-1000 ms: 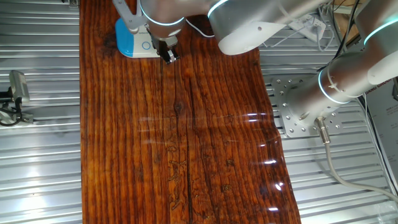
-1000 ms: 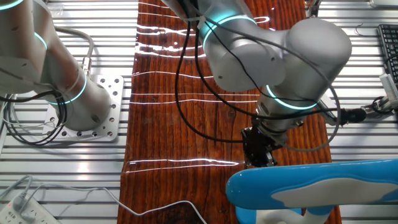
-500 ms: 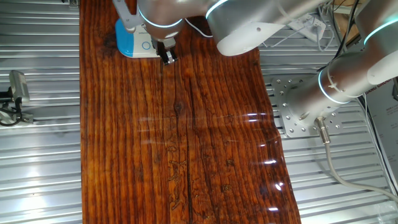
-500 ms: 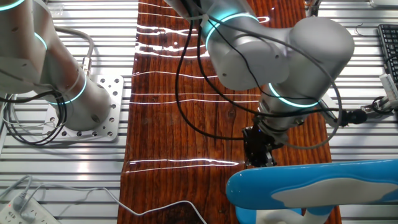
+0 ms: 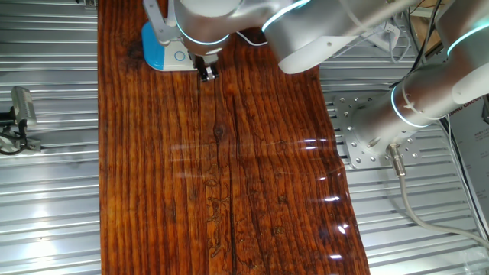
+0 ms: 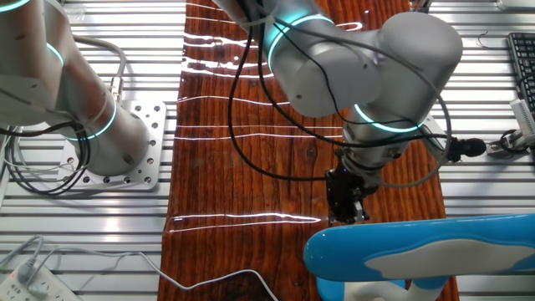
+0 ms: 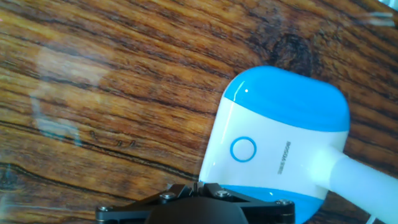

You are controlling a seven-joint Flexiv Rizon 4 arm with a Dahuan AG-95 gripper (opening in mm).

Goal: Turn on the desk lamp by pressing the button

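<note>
The desk lamp's base (image 5: 162,47) stands at the far left end of the wooden table, blue and white with a slim white neck (image 5: 155,17). The button (image 5: 180,55) is a small ring on its face. In the hand view the base (image 7: 280,112) fills the right side, and the button (image 7: 242,149) is a blue ring on the white part. My gripper (image 5: 206,70) hangs just right of the base, low over the wood. Its fingertips (image 7: 198,185) meet at the bottom edge of the hand view, shut and empty. The lamp's blue head (image 6: 418,251) blocks the foreground of the other fixed view, with my gripper (image 6: 347,209) just behind it.
A second arm stands on a metal plate beside the table (image 5: 428,99), also seen in the other fixed view (image 6: 75,100). A white power strip (image 6: 25,280) and its cable (image 6: 209,280) lie by the lamp end. Ribbed metal surrounds the wooden table (image 5: 229,168).
My arm has swung slightly, and the gripper has turned a little in place beside the lamp base. The lamp has not moved.
</note>
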